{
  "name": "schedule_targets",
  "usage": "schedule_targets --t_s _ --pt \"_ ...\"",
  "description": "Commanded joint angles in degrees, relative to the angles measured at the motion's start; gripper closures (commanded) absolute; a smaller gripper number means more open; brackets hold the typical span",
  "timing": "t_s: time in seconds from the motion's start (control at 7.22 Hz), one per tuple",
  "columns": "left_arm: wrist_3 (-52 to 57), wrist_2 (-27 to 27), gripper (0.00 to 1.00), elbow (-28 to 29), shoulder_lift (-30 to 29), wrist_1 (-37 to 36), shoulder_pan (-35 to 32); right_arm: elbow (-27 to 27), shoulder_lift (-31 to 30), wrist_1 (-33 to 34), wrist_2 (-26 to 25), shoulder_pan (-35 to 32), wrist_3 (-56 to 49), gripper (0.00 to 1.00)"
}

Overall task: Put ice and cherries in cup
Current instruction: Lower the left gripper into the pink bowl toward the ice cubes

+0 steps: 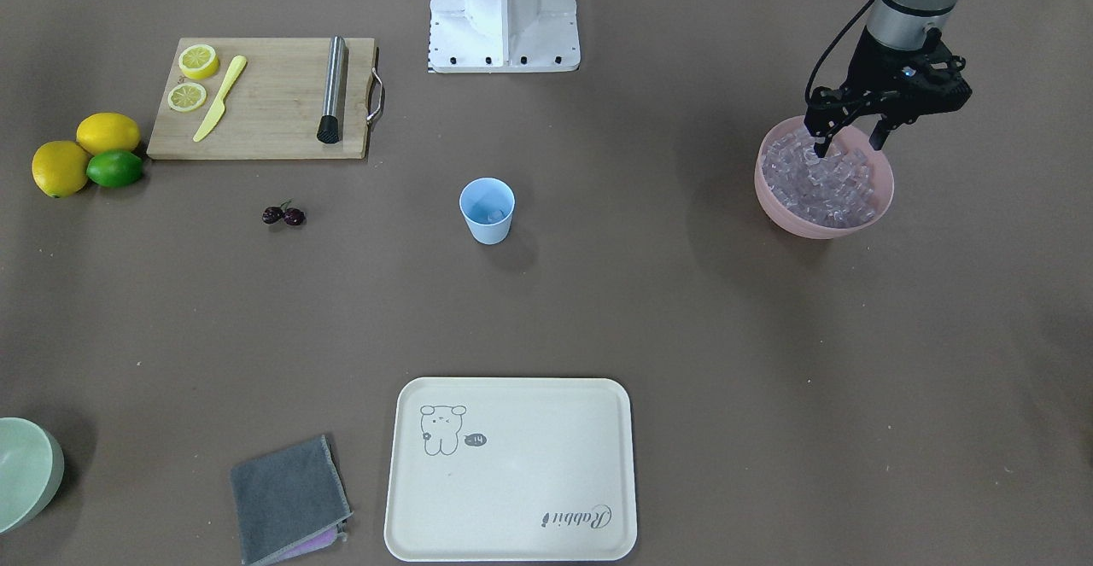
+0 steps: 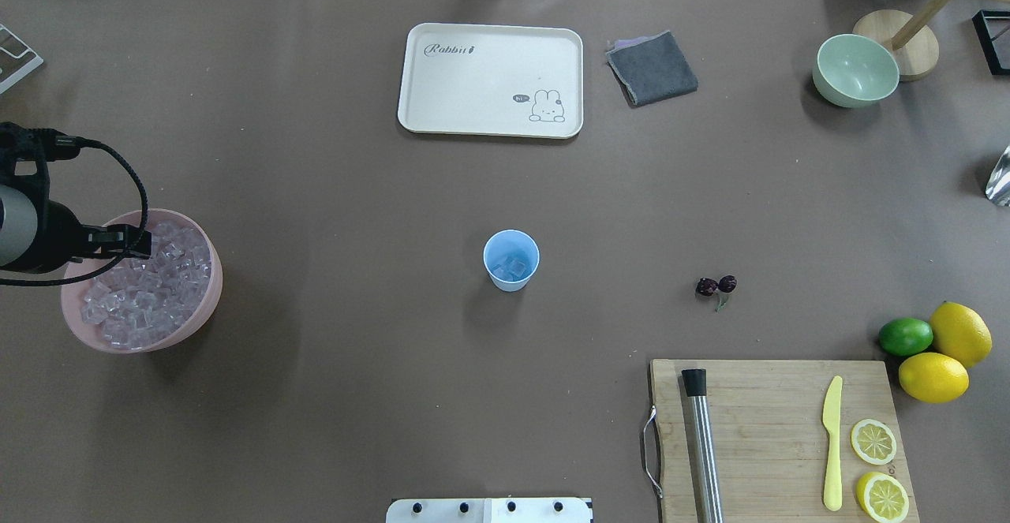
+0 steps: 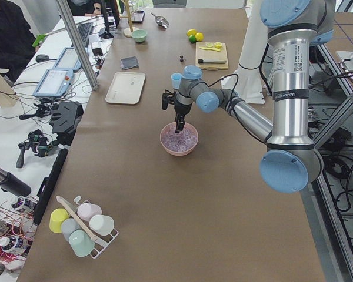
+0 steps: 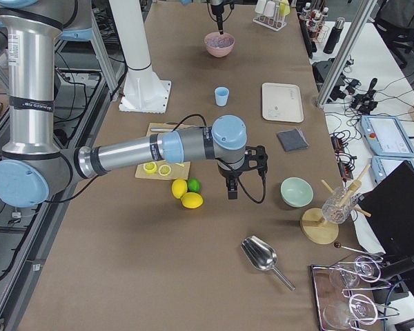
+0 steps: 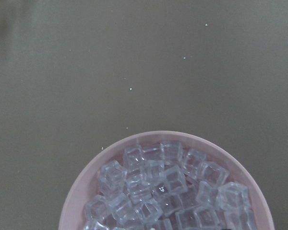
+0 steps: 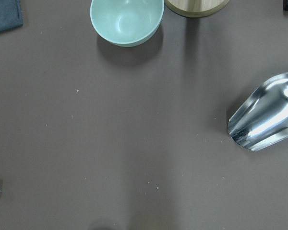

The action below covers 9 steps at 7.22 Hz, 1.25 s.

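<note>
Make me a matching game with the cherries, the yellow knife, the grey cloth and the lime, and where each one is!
Things:
1. cherries
2. yellow knife
3. grey cloth
4. lime

Places:
A. on the wooden cutting board
B. beside the cream tray
C. next to the lemons
D. by themselves on the brown table

Pairs: 1-D, 2-A, 3-B, 4-C.
</note>
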<state>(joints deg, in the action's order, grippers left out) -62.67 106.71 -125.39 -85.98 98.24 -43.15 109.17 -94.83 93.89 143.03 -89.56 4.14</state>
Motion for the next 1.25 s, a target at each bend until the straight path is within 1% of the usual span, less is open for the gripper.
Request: schedule_targets --t_s 0.0,0.14,0.28,0.69,0.97,1.11 --pt "-1.84 0.43 0.19 2.67 -1.11 0.37 2.36 0.08 -0.09 -0.11 0.93 0.00 0.07 0.00" --pt "-2.19 0.34 0.19 7.48 -1.99 5.68 2.54 0.08 0.00 -0.11 0.76 0.00 0.51 0.00" --pt "-2.37 0.52 0.19 10.74 -1.74 10.44 2.81 0.08 -0.09 -0.11 0.75 0.00 0.51 0.00" --pt "-2.37 0.69 0.23 10.25 -0.69 10.66 3.16 0.17 -0.61 -0.02 0.75 0.00 0.78 0.00" --pt "-2.20 0.69 0.23 9.99 0.55 10.66 4.56 0.17 -0.62 -0.11 0.75 0.00 1.39 0.00" --pt "-2.11 2.09 0.23 9.20 0.64 10.66 5.35 0.17 -0.62 -0.11 0.67 0.00 1.39 0.00"
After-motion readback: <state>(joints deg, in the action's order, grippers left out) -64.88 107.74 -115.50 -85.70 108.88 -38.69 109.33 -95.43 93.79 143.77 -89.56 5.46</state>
